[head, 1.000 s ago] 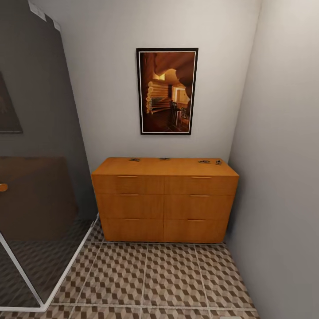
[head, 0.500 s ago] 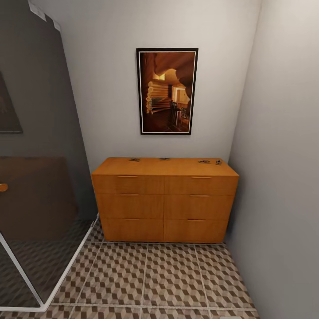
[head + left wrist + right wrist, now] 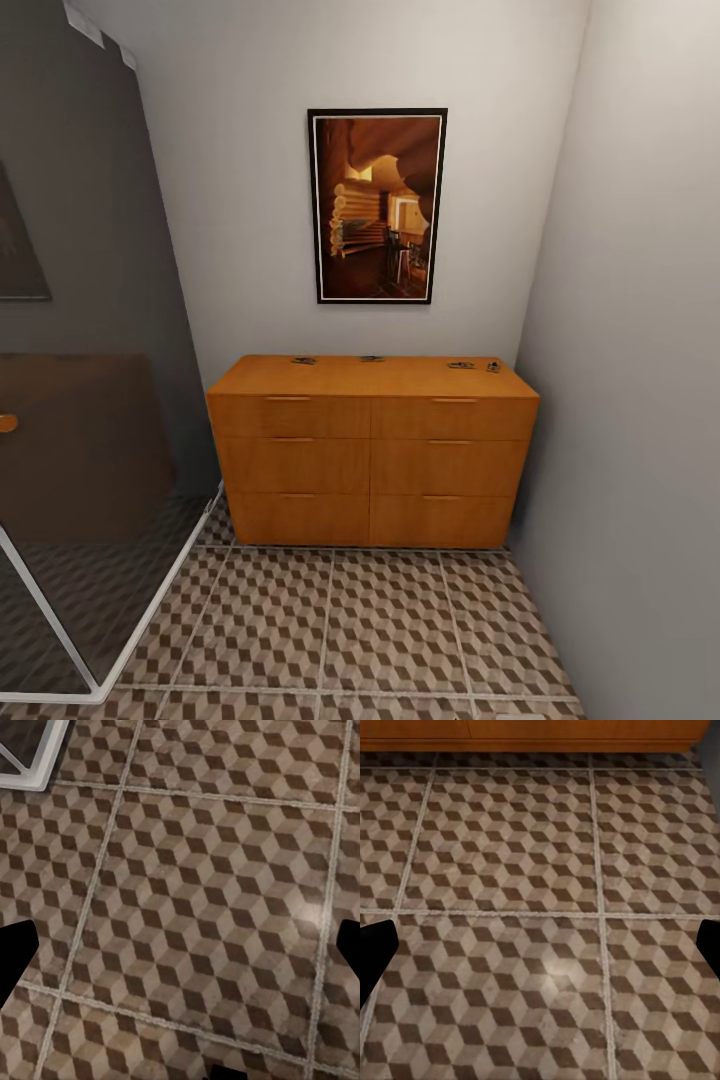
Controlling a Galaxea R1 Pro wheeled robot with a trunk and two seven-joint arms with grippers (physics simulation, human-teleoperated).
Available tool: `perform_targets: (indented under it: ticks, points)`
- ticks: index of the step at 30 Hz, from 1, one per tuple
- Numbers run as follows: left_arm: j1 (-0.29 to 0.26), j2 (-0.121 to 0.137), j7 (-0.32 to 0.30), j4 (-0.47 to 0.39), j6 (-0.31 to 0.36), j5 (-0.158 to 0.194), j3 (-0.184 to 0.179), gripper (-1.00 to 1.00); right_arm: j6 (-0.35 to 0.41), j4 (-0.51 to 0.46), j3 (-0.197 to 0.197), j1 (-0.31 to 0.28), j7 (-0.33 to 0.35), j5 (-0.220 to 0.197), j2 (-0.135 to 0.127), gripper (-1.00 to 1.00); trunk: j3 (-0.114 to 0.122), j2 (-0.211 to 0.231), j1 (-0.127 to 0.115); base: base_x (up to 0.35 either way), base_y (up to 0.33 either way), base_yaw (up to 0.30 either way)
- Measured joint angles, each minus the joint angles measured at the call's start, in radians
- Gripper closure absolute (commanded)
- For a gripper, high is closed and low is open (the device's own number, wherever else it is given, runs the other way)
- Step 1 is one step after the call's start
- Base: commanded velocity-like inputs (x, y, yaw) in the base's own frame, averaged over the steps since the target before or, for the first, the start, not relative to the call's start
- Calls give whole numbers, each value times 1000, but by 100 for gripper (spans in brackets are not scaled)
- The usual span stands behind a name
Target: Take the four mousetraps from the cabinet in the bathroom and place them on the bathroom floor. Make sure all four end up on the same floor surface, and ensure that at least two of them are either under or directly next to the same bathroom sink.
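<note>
Item: four mousetraps (image 3: 372,358) on the cabinet (image 3: 371,450) top — none collected.
Traps lie along the rear edge, two close together at right. Both wrist views face bathroom floor (image 3: 380,620); left gripper (image 3: 180,960) and right gripper (image 3: 540,960) fingers spread wide, empty. Risk — long reach may knock traps behind the cabinet.

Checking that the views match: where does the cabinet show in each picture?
Head view: cabinet centre, against the far wall.
Left wrist view: not in it.
Right wrist view: its base forms an orange strip beyond the tiles.
Shared landmark: cube-patterned bathroom floor.
</note>
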Motion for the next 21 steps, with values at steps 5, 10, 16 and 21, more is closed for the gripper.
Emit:
perform_targets:
  ticks: [5,10,16,21]
  points:
    - [0,-3,0,0,0,0,0,-100,0,0,0,0,1,-1,0,-100,0,0,0,0,0,0]
    - [0,-4,0,-1,0,0,1,-100,0,15,0,0,1,-1,0,-100,0,0,0,0,0,0]
    - [0,-5,1,-1,0,0,1,-100,6,65,-1,0,-1,0,2,-100,0,0,0,0,0,0]
    - [0,-5,1,0,1,0,1,-100,82,71,2,-21,-20,31,55,-100,0,0,0,0,0,0]
